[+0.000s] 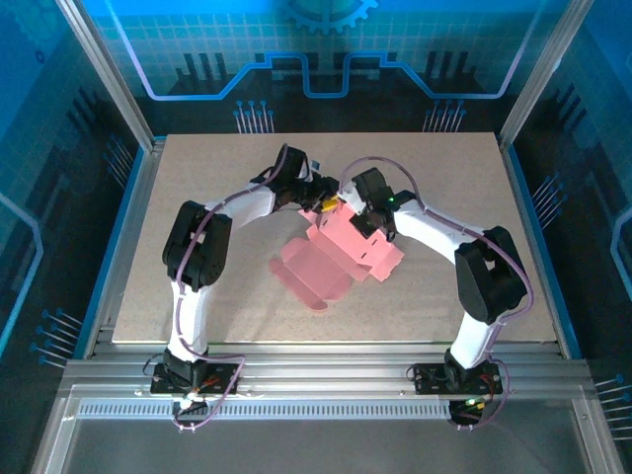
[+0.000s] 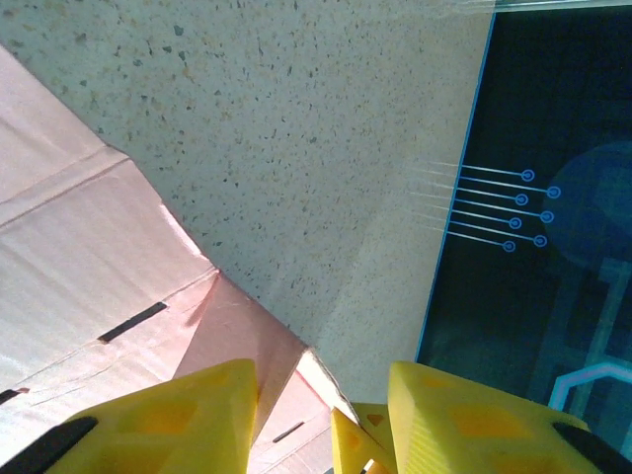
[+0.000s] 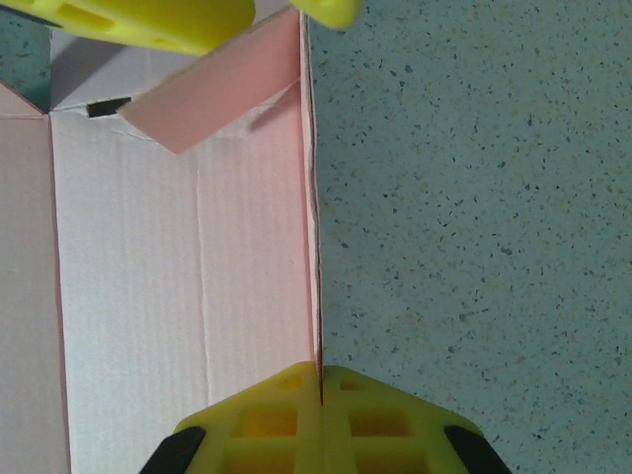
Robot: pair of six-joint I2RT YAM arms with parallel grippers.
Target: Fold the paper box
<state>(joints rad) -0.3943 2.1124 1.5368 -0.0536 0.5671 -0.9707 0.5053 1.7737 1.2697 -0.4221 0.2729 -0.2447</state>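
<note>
Paper box lies part-folded in the middle of the table. Right gripper pinches its raised wall edge; left gripper stands spread astride a far corner flap. An uneven pull could tear the card or slip its thin edge free.

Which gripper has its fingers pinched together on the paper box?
The right gripper: its yellow fingers meet on the paper box's upright wall edge; the left gripper's fingers stand apart.

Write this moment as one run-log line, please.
paper box: partly folded, on table | left gripper: open around its corner | right gripper: shut on its upright edge
</note>
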